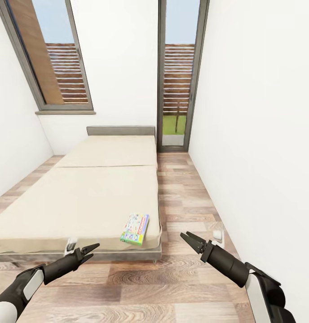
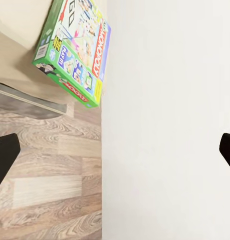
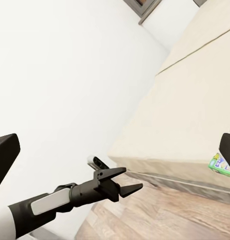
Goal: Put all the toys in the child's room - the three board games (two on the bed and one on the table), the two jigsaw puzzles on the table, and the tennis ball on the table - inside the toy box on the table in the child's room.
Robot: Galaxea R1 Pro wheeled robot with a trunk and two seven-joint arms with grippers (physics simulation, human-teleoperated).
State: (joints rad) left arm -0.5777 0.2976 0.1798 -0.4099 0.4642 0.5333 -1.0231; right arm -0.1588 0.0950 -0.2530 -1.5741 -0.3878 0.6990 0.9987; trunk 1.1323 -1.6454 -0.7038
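Observation:
A blue-green board game with a red Monopoly banner lies flat on the near right corner of the bed; in the left wrist view the board game overhangs the mattress edge slightly. My left gripper hovers open over the floor just in front of the bed's foot, left of the box. Right of the bed corner, my right gripper is open and holds nothing. The right wrist view takes in the left gripper, the bed and a corner of the board game.
White walls close in on both sides. A grey-framed window and a tall glass door stand behind the grey headboard. A strip of wood-plank floor runs between the bed and the right wall.

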